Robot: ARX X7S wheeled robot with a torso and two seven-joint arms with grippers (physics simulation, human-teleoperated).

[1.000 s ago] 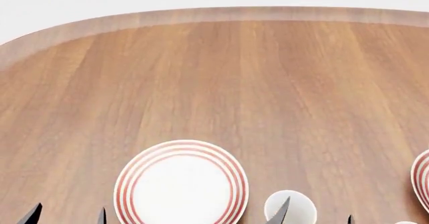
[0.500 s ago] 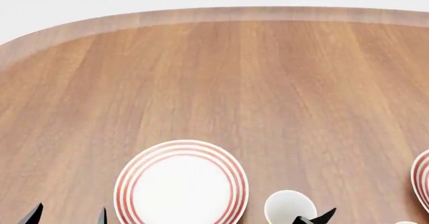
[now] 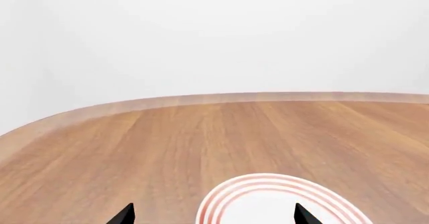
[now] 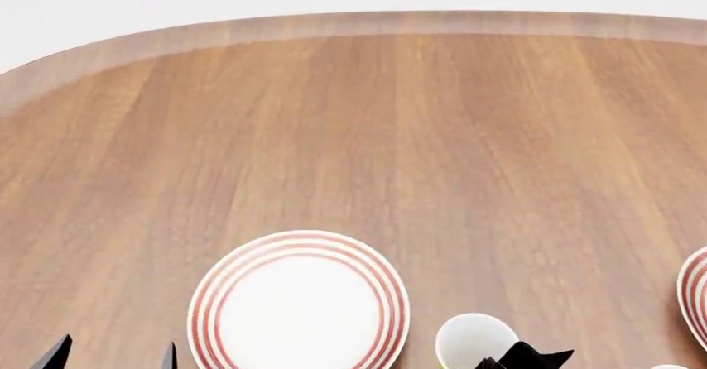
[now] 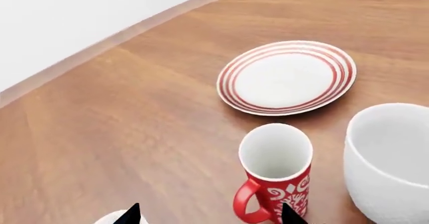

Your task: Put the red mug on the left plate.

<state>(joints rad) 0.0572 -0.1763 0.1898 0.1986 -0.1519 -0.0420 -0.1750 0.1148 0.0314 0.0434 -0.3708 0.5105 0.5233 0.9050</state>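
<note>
The red mug (image 5: 275,176) stands upright on the table, with a white floral pattern and its loop handle facing the camera. My right gripper (image 5: 208,216) is open. The mug's handle lies between the two tips and one tip overlaps the mug's body; I see no contact. In the head view my right gripper (image 4: 525,357) sits at the bottom edge, and the red mug does not show there. The left plate (image 4: 298,303), white with red rings, lies near the table's front. My left gripper (image 4: 111,359) hangs open and empty to its left, the left plate (image 3: 282,201) just beyond its tips.
A large white mug (image 5: 389,161) stands close beside the red mug. A second ringed plate (image 5: 287,77) lies behind both, and its edge (image 4: 696,294) shows at the head view's right side. A pale-rimmed mug (image 4: 475,340) sits beside my right gripper. The wooden table's curved far edge (image 4: 331,26) runs across the back.
In the head view my right gripper has turned and shifted right, its spread tips now bunched beside the pale-rimmed mug. The left gripper and the plates have not moved.
</note>
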